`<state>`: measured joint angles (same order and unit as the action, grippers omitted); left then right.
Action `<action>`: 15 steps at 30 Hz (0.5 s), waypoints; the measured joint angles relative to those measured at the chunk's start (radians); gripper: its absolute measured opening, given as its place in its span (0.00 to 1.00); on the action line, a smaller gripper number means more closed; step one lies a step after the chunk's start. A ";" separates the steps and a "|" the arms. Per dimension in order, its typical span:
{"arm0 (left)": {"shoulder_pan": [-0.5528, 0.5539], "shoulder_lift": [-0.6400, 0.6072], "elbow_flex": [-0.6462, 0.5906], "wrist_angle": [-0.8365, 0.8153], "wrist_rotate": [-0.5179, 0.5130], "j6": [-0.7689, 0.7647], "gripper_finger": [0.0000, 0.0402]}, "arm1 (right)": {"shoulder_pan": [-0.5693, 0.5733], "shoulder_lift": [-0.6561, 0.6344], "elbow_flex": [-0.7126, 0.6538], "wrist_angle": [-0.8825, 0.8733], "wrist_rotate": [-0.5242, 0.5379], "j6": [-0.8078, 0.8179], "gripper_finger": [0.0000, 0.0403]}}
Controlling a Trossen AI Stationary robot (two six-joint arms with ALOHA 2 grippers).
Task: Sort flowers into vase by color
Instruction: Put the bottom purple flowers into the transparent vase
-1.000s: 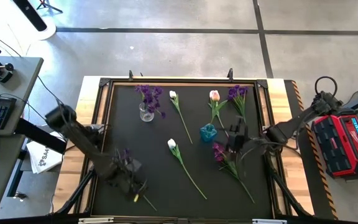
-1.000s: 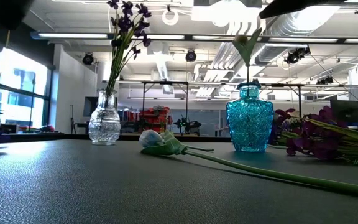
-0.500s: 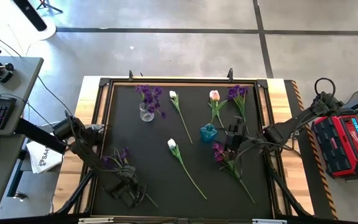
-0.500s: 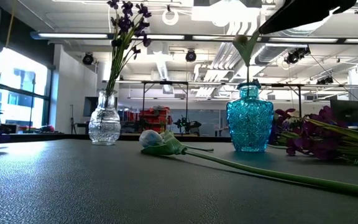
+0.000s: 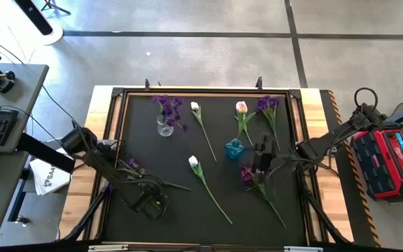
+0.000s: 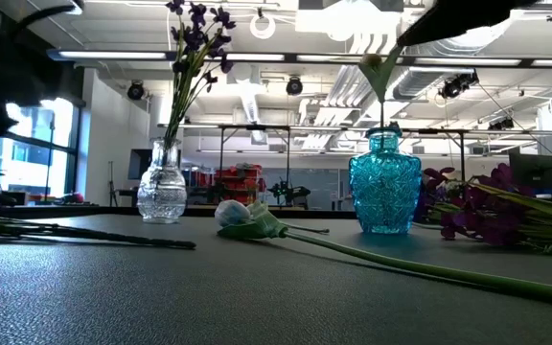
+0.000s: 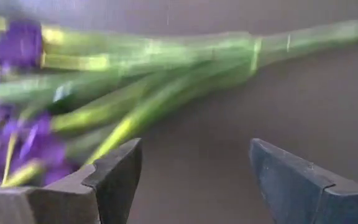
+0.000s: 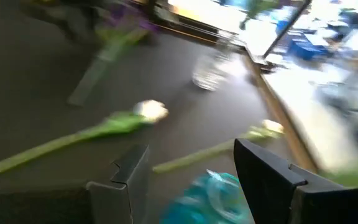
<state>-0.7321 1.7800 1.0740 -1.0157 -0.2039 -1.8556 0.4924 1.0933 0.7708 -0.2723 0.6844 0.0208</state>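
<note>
Currently, left tool: the left tool (image 5: 154,203) is seen low over the front-left part of the black matte surface (image 5: 187,210), jaws spread wide in the left wrist view with nothing between them.
Purple sprig: a bushy purple-blossomed sprig with green leaves (image 5: 137,172) lies flat on the surface just beside that tool, stem pointing toward the middle; in the left wrist view (image 7: 135,68) it lies beyond the fingertips, apart from them.
Right tool: the right tool (image 5: 261,157) is held right of centre, jaws parted and empty, near the small blue cut-glass vase (image 5: 234,149) and above a second purple sprig (image 5: 247,172).
Vases: a clear glass vase (image 5: 164,127) at the back left already holds purple blossoms; the blue vase appears to hold one stem, though that is hard to confirm from above.
Loose stems: a long-stemmed white tulip (image 5: 194,162) lies mid-surface; another white tulip (image 5: 195,107), a pink tulip (image 5: 241,108) and a third purple sprig (image 5: 267,104) lie along the back.
Risk, left: a grasp taken on the leafy blossom end could crush or slip; the blurred wrist view leaves the stem position uncertain.
Risk, right: the blue vase could be knocked over by the tool working so close to it.
Risk, sorting: a purple sprig could be dropped into the wrong vase.
</note>
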 joint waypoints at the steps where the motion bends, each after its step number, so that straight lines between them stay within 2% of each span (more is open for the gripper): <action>1: -0.009 -0.011 0.000 0.001 0.020 0.000 0.70 | -0.011 0.005 0.000 0.033 -0.078 -0.017 0.48; 3: -0.033 -0.036 0.000 0.007 0.062 0.001 0.70 | -0.037 0.035 0.000 0.119 -0.231 -0.057 0.48; 6: -0.079 -0.075 0.000 0.029 0.116 0.000 0.70 | -0.072 0.120 0.000 0.221 -0.372 -0.101 0.48; 11: -0.138 -0.086 0.001 0.032 0.112 -0.041 0.68 | -0.118 0.291 0.000 0.375 -0.517 -0.071 0.48; 15: -0.141 -0.048 0.000 0.025 0.041 0.001 0.64 | -0.141 0.415 0.009 0.526 -0.578 0.002 0.48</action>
<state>-0.8734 1.7324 1.0744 -0.9911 -0.1629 -1.8549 0.3511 1.5079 0.7802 0.2534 0.1063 0.0229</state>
